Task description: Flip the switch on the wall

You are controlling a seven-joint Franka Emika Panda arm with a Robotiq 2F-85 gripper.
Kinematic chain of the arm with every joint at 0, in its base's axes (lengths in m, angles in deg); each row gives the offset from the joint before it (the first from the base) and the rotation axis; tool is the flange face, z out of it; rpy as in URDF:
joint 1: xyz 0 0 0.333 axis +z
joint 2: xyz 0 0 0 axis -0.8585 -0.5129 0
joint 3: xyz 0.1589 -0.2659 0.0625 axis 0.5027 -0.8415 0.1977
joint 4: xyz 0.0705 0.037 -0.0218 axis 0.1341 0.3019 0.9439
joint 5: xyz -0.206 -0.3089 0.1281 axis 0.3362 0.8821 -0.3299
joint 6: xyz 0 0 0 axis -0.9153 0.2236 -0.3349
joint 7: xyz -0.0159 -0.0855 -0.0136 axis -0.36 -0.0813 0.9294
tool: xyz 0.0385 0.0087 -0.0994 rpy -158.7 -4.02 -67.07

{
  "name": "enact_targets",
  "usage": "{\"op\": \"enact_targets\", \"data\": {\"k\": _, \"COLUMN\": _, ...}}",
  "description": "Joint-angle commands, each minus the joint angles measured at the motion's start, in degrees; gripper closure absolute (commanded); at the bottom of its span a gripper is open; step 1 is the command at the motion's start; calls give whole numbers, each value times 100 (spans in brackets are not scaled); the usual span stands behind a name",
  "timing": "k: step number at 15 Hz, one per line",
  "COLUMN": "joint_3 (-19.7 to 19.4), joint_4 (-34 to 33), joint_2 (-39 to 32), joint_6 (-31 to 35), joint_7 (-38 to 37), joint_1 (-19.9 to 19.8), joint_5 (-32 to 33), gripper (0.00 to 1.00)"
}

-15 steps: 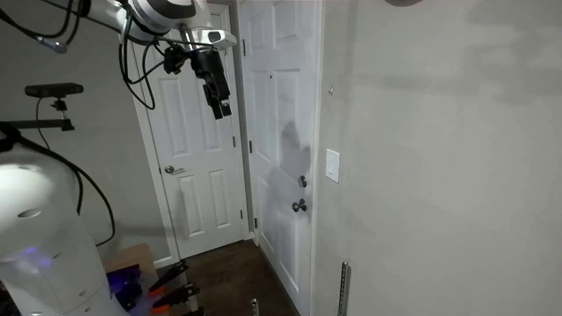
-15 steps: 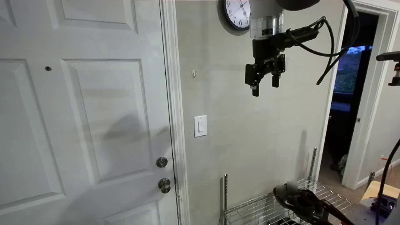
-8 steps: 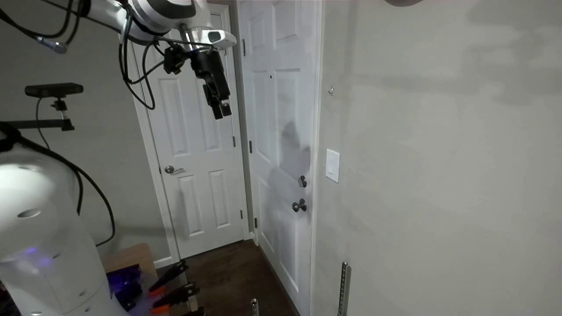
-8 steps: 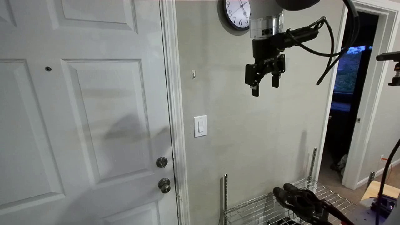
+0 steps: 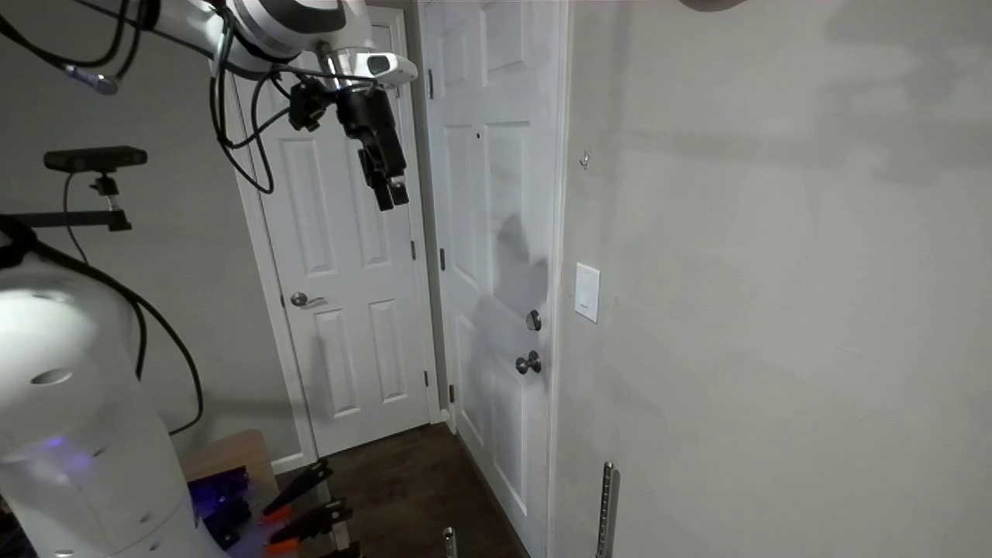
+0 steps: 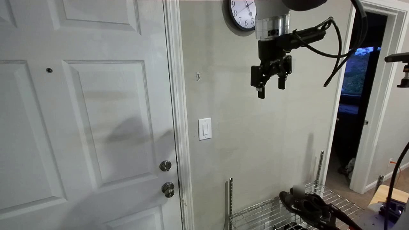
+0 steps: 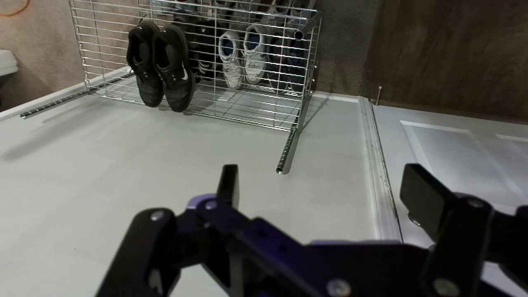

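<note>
The switch (image 5: 587, 292) is a small white upright plate on the off-white wall (image 5: 775, 325), just beside the door frame. In an exterior view the switch (image 6: 204, 129) shows a raised rocker in its middle, and the wall (image 6: 255, 137) extends to its right. My gripper (image 5: 393, 198) points downward, in the air, apart from the wall and higher than the switch. In an exterior view the gripper (image 6: 271, 89) appears up and to the right of the switch. In the wrist view the gripper (image 7: 321, 177) has its fingers wide apart with nothing between them. The switch is not visible in the wrist view.
A white panelled door (image 6: 111, 127) with a knob (image 6: 168, 189) and deadbolt (image 6: 165, 165) stands beside the switch. A wire shelf (image 7: 247, 111) with upright posts and dark shoes (image 7: 173, 70) stands against the wall below. A small hook (image 6: 198, 76) is above the switch, and a clock (image 6: 244, 14) hangs higher.
</note>
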Motion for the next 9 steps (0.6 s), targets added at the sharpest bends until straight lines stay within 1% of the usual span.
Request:
{"op": "enact_targets", "data": {"k": 1, "joint_3": -116, "joint_4": -19, "joint_2": -40, "joint_6": -24, "joint_7": -69, "joint_1": 153, "joint_5": 74, "gripper": 0}}
{"op": "enact_targets", "data": {"k": 5, "joint_3": -154, "joint_4": -1, "joint_2": -289, "joint_6": 82, "joint_7": -48, "joint_1": 230, "joint_5": -38, "gripper": 0}}
{"op": "enact_targets", "data": {"k": 6, "joint_3": -152, "joint_4": 17, "joint_2": -415, "joint_6": 205, "joint_7": -77, "joint_1": 246, "joint_5": -66, "gripper": 0}}
{"op": "enact_targets", "data": {"k": 9, "joint_3": -210, "joint_4": -81, "joint_2": -1085, "joint_6": 635, "joint_7": -54, "joint_1": 307, "joint_5": -328, "gripper": 0}}
